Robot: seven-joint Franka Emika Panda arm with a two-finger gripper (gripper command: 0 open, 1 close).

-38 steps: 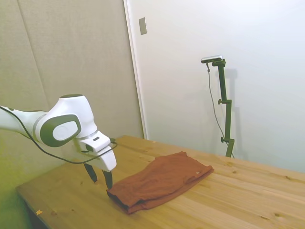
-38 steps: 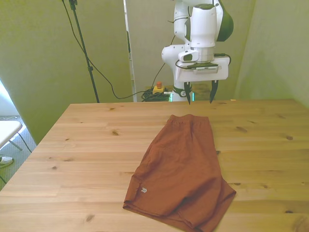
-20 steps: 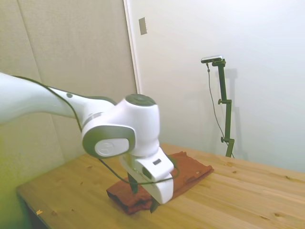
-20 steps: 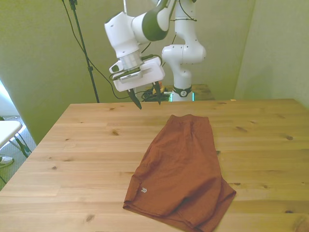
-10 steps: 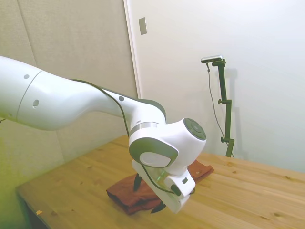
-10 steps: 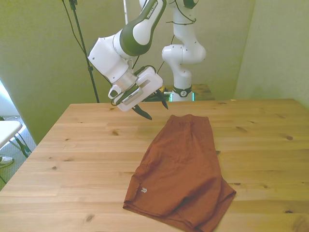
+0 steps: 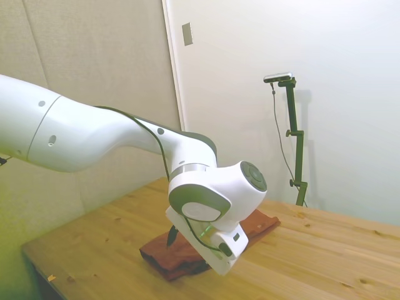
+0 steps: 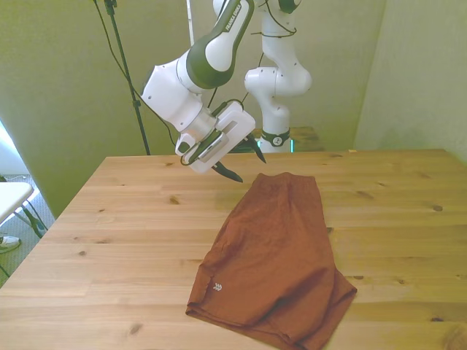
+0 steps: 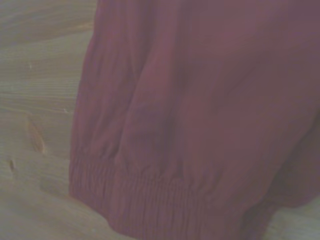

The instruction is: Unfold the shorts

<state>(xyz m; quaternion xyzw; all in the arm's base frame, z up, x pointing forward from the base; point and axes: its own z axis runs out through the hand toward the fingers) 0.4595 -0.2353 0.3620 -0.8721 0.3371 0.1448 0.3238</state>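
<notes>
Lying folded and wrinkled on the wooden table (image 8: 109, 219), the shorts (image 8: 273, 255) run from near the far edge toward the near edge, gathered waistband at the far end; gripper (image 8: 244, 163) hovers tilted just off that waistband on the front view's left, fingers spread, empty

Shorts (image 8: 276, 255) rust-brown, small white logo; table (image 8: 117, 240) light knotty wood; arm (image 8: 211, 51) white.
</notes>
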